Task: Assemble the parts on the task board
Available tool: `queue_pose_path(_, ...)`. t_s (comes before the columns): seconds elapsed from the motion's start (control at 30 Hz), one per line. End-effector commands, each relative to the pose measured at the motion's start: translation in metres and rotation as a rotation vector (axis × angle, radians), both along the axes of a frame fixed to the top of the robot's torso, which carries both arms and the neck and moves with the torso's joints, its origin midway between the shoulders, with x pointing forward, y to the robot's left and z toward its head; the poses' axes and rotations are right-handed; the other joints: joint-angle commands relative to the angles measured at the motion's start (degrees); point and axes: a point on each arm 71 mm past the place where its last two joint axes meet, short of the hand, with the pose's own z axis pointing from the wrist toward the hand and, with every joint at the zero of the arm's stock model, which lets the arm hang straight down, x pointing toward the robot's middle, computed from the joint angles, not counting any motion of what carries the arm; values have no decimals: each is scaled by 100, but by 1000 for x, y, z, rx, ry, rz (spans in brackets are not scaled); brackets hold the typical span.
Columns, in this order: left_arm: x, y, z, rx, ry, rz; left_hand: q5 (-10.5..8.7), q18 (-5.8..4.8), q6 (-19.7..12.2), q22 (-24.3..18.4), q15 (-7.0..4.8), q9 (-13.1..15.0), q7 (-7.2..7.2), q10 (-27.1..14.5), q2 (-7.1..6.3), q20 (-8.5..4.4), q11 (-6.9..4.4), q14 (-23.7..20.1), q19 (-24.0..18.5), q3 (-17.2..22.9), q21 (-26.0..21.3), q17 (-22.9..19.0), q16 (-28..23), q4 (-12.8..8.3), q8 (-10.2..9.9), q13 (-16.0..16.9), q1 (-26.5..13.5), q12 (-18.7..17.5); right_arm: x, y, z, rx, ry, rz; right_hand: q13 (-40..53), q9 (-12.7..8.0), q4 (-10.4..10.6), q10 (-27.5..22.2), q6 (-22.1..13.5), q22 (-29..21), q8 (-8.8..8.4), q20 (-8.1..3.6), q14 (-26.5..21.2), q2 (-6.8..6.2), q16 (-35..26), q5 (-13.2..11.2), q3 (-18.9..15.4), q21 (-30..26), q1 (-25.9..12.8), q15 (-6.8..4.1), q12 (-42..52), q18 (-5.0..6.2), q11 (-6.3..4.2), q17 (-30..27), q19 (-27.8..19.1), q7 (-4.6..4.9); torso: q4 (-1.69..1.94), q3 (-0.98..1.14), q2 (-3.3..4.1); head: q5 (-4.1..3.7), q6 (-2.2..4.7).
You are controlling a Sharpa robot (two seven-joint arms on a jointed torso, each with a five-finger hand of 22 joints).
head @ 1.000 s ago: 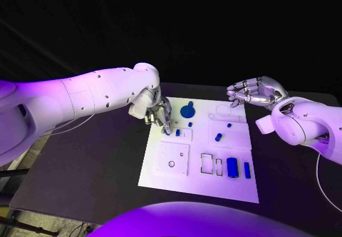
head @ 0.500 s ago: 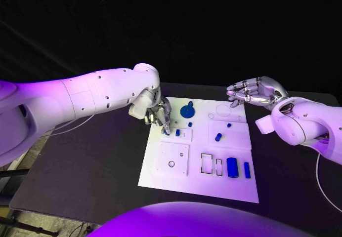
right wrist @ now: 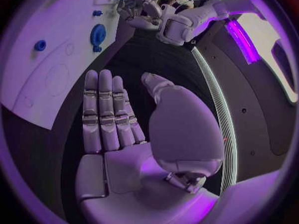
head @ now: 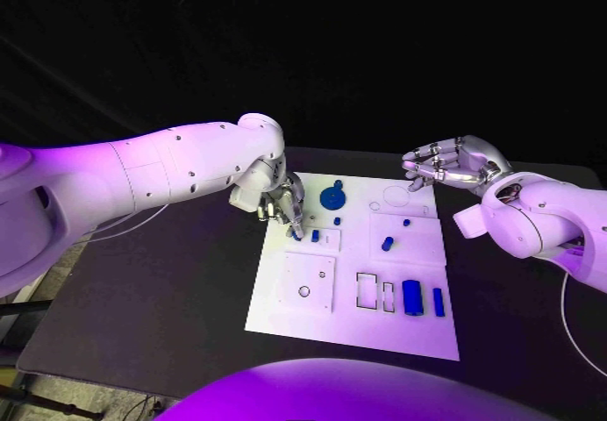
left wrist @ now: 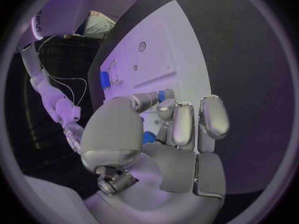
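Left hand (head: 281,203) pinched a blue peg (head: 298,233) at the board (head: 323,329) edge; right hand (head: 446,164) open above it. I feared a tilted peg jamming.

Legible text: one item. Dark lettering, partly cut off and reading roughly "eus", stands on a white arm casing (left wrist: 62,15) at the upper left of the left wrist view. No other labels, numbers or signs can be read.
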Motion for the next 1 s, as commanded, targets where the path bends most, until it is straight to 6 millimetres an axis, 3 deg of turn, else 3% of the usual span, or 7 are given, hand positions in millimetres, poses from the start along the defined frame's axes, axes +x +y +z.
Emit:
queue_pose_path(0.03,-1,-1,-2,3,-2,-3,40,-65,11,4,-10,7,-15,27,49,19,-1,99,13,1029,17,-4,-24,-1047,33,5,-5,17,-1,1,0,5,-5,12,-9,8,-4,-22,-41,-5,39,20,13,33,-31,-9,-38,-32,28,25,38,31,0,7,29,-12,3,-3,-2,-2,0)
queue_pose_path(0.9,-1,4,-2,-25,-13,29,88,-78,67,75,-8,28,-14,56,55,22,0,103,47,1078,62,2,-19,-1095,-3,42,-68,34,-1,1,0,4,-4,12,-11,11,5,-21,-43,-21,46,20,17,39,-37,-9,-60,-38,46,25,40,31,0,11,38,-12,3,-4,0,2,0)
queue_pose_path(0.97,-1,4,-2,-33,-16,35,132,-78,89,79,-9,42,-15,62,51,23,-3,104,49,1108,66,3,-18,-1122,-18,38,-108,31,-1,1,0,5,-4,12,-11,11,5,-21,-43,-21,46,20,17,39,-37,-9,-60,-38,46,25,40,31,0,11,38,-12,3,-3,-1,-1,0)
queue_pose_path(1.0,-2,5,-2,-36,-17,38,244,-77,114,78,-12,64,-20,59,43,22,-5,105,47,1140,68,1,-19,-1151,-31,12,-162,16,-1,1,0,5,-4,12,-12,12,7,-21,-43,-25,48,19,18,40,-39,-9,-66,-40,51,25,40,31,0,12,41,-13,4,-2,0,-3,0)
